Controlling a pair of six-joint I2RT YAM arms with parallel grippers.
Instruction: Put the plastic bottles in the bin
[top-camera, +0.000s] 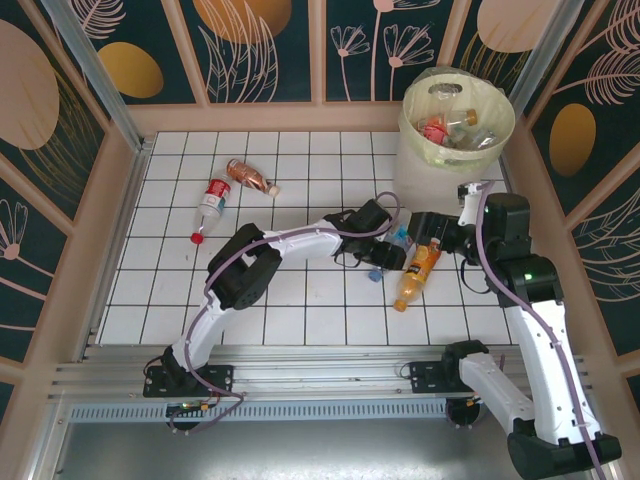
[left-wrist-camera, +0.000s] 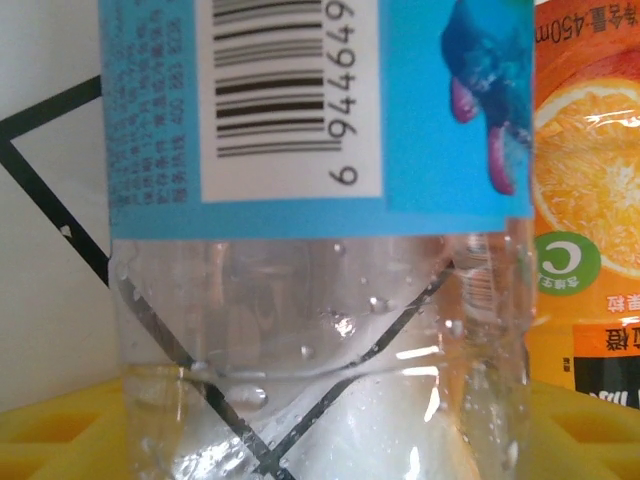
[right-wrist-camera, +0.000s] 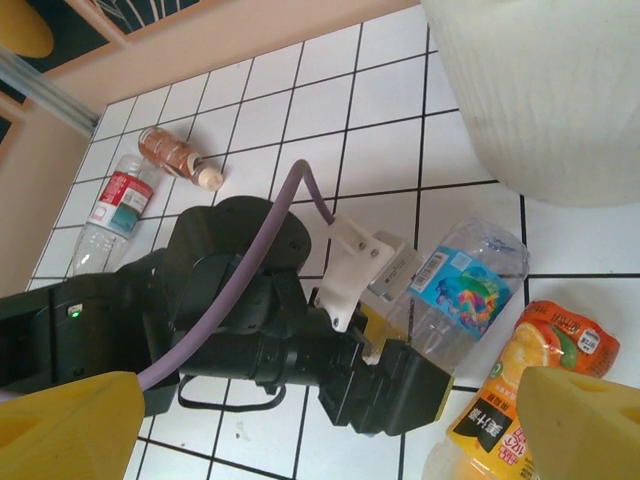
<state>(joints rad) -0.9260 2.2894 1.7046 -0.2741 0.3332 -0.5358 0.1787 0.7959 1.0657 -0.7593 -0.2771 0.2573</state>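
A clear plastic bottle with a blue label (top-camera: 384, 258) (left-wrist-camera: 300, 120) (right-wrist-camera: 465, 290) lies on the tiled table. My left gripper (top-camera: 392, 247) (left-wrist-camera: 320, 430) (right-wrist-camera: 415, 385) is shut on its clear lower part, a yellow finger (left-wrist-camera: 60, 440) pressed to each side. An orange juice bottle (top-camera: 417, 272) (left-wrist-camera: 590, 200) (right-wrist-camera: 500, 410) lies right against it. My right gripper (top-camera: 437, 232) (right-wrist-camera: 330, 430) hovers open high above the table, holding nothing. The cream bin (top-camera: 508, 120) (right-wrist-camera: 540, 90) stands at the far right with several bottles (top-camera: 450, 128) inside.
A red-labelled clear bottle (top-camera: 210, 203) (right-wrist-camera: 110, 205) and an amber bottle (top-camera: 250, 177) (right-wrist-camera: 175, 152) lie at the far left of the tiles. The left arm (top-camera: 300, 243) stretches across the middle. Wooden walls (top-camera: 100, 215) bound the table.
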